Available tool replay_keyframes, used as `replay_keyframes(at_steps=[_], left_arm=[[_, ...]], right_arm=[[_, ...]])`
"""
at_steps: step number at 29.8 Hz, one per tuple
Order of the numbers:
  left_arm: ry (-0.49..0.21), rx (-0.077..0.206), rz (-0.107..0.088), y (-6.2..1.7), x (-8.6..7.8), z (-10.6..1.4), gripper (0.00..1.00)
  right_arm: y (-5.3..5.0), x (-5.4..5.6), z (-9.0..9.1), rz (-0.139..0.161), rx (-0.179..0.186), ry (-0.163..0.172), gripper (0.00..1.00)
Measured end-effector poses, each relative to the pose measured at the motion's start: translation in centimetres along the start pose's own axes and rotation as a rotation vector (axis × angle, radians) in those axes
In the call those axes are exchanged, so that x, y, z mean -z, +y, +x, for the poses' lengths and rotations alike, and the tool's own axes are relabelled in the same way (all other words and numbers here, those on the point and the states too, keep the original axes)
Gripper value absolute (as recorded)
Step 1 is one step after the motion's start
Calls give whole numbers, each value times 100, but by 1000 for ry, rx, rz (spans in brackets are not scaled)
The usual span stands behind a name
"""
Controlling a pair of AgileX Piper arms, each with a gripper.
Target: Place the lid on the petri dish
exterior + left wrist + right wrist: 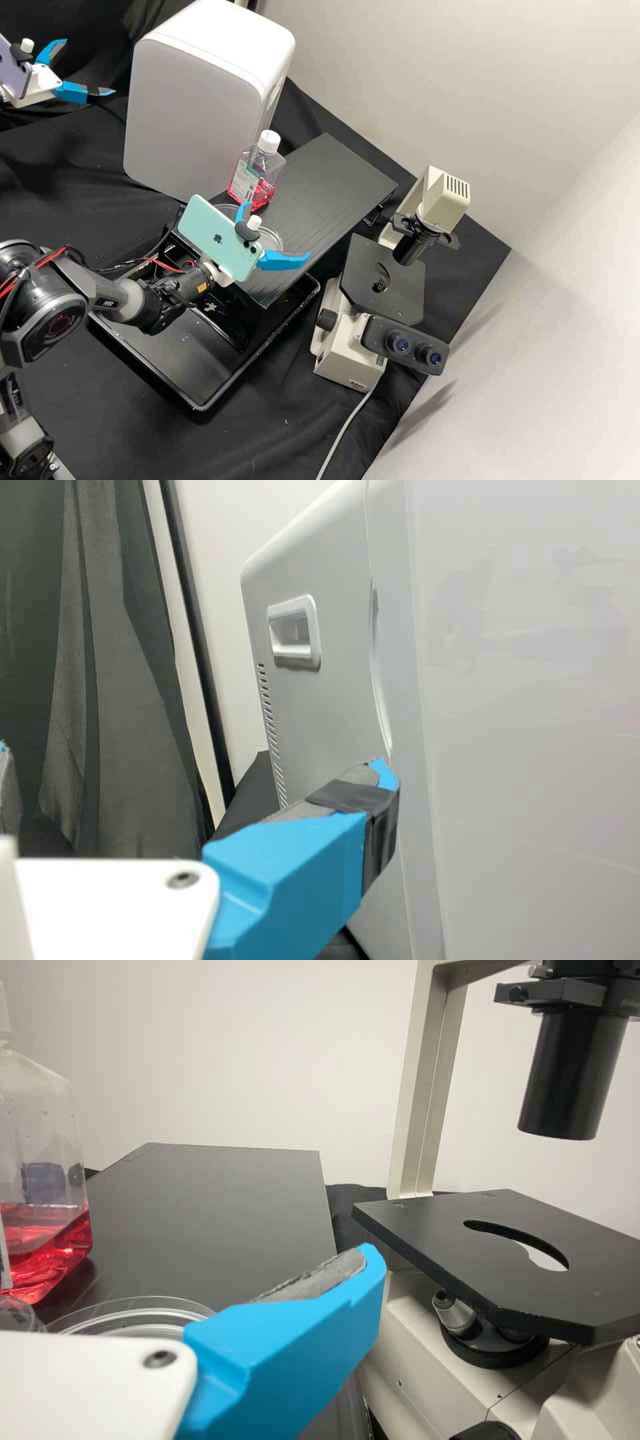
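My right pincer (279,228) hangs spread and empty over the dish (130,1312); whether its lid is on, I cannot tell.

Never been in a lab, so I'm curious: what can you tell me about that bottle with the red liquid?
The bottle is clear and plastic-looking, with a white screw cap and a side label. Red liquid fills its lower part. It stands upright on the black platform, close beside the white box.

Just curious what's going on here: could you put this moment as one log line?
right jaws: open, at petri dish | left jaws: open, beside white box | flask: next to dish
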Motion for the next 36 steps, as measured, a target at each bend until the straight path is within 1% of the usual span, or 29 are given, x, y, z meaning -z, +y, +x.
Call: replay_keyframes(at_steps=[11,12,13,15,17,18,19,20,21,22,23,24,27,28,29,30,32,33,35,36], left_arm=[[-5,1,0,-2,-14,0,100],[-2,0,-5,-3,-21,0,100],[-11,1,-5,-6,-46,0,100],[-19,6,-19,-26,-112,1,100],[-50,22,-45,-78,-256,1,100],[-64,29,-52,-100,-315,-1,100],[-78,40,-67,-133,-374,-2,100],[-98,51,-74,-163,-441,-7,100],[-133,67,-82,-213,-555,-18,100],[-150,78,-91,-252,-611,-21,100],[-175,87,-89,-298,-679,-27,100],[-200,91,-82,-337,-730,-35,100],[-273,96,-59,-474,-854,-63,100],[-293,94,-54,-514,-883,-76,100],[-311,95,-48,-549,-903,-89,100],[-326,94,-45,-572,-921,-104,100],[-360,100,-31,-616,-945,-131,100],[-369,97,-36,-618,-956,-136,100],[-381,99,-52,-624,-977,-150,100],[-390,107,-54,-635,-981,-164,100]], right_arm=[[0,0,0,0,0,0,100],[0,0,0,0,0,0,100],[0,0,0,0,0,0,100],[0,0,0,0,0,0,100],[0,0,0,0,0,0,100],[0,0,0,0,0,0,100],[0,0,0,0,0,0,100],[0,0,0,0,0,0,100],[0,0,0,0,0,0,100],[0,0,0,0,0,0,100],[0,0,0,0,0,0,100],[0,0,0,0,0,0,100],[0,0,0,0,0,0,100],[0,0,0,0,0,0,100],[0,0,0,0,0,0,100],[0,0,0,0,0,0,100],[0,0,0,0,0,0,100],[0,0,0,0,0,0,100],[0,0,0,0,0,0,100],[0,0,0,0,0,0,100]])
